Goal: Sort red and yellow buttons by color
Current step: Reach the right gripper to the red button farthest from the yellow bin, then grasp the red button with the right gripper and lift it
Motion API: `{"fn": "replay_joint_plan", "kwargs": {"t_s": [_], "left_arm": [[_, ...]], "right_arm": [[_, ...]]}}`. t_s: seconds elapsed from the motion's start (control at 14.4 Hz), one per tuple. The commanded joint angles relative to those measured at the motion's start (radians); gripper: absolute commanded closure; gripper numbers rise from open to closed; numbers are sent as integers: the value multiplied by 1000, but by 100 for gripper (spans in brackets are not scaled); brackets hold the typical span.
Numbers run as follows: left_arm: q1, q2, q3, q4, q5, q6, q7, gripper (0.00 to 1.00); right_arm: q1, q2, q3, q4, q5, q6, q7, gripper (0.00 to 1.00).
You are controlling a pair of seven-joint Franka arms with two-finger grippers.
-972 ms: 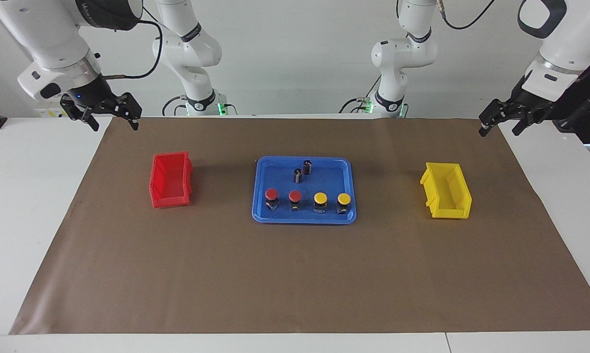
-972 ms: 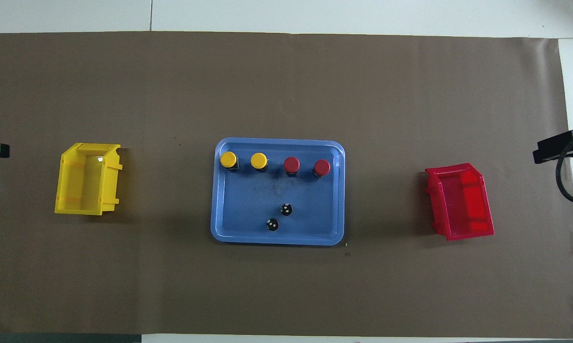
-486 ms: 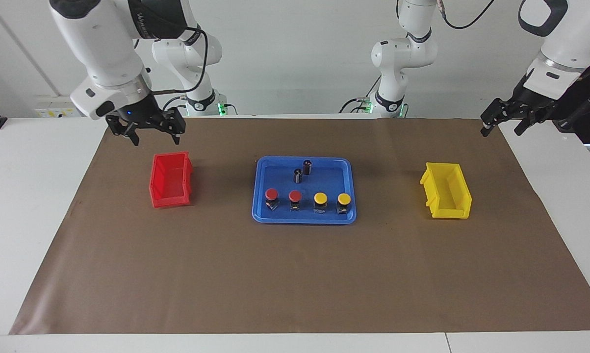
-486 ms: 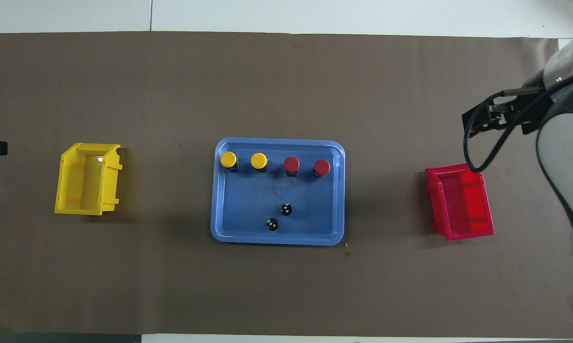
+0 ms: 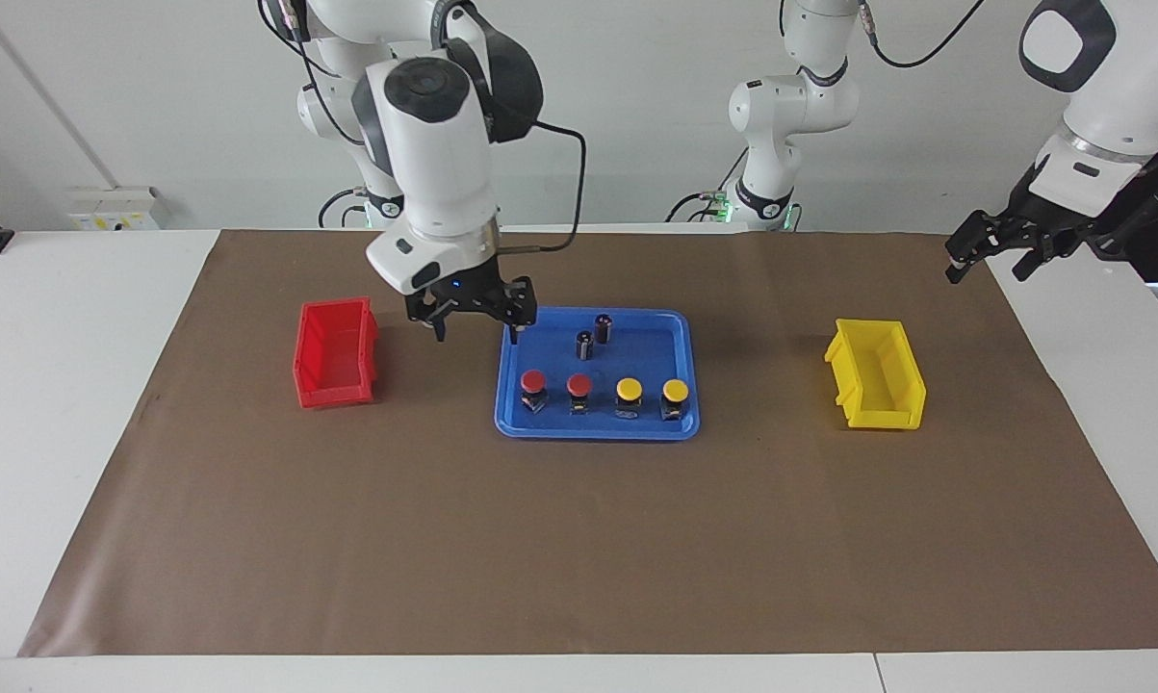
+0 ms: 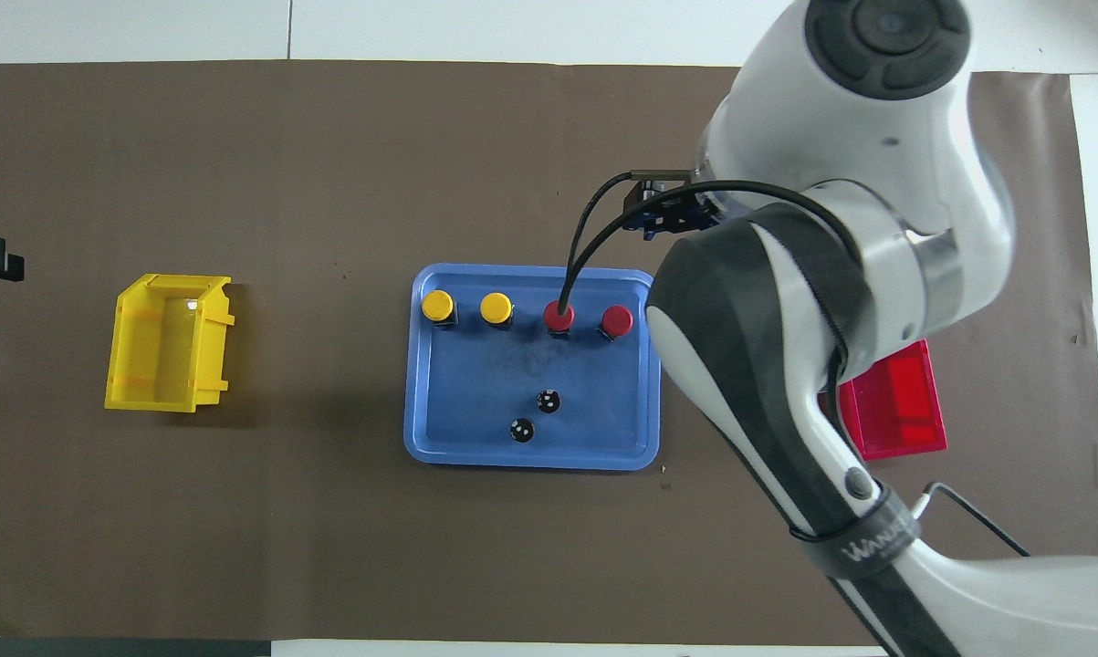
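The blue tray [image 5: 679, 330] carries four upright buttons, caps up, in one row running along the table: two red buttons [image 5: 533, 383] toward the red bin [image 5: 334, 352], two yellow buttons [image 5: 629, 390] toward the yellow bin [image 5: 877, 373]. The right gripper [image 5: 475, 328], wide open and empty, has swung from the red bin to the tray's corner. The left gripper [image 5: 989, 253] waits, open and empty.

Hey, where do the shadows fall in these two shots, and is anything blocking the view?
Facing view: soft shadows lie on the brown mat beside the red bin and the blue tray; the right claw hangs open over the tray's edge, unobstructed. Overhead view: the right arm fills that side and covers part of the red bin; a faint glare spot sits inside the yellow bin.
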Motion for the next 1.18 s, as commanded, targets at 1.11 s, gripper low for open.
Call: {"fn": "replay_joint_plan", "kwargs": {"t_s": [1.11], "left_arm": [[-17, -10, -11, -16, 57, 23, 4, 0]], "right_arm": [[72, -25, 3, -470, 11, 436, 77, 23]]}}
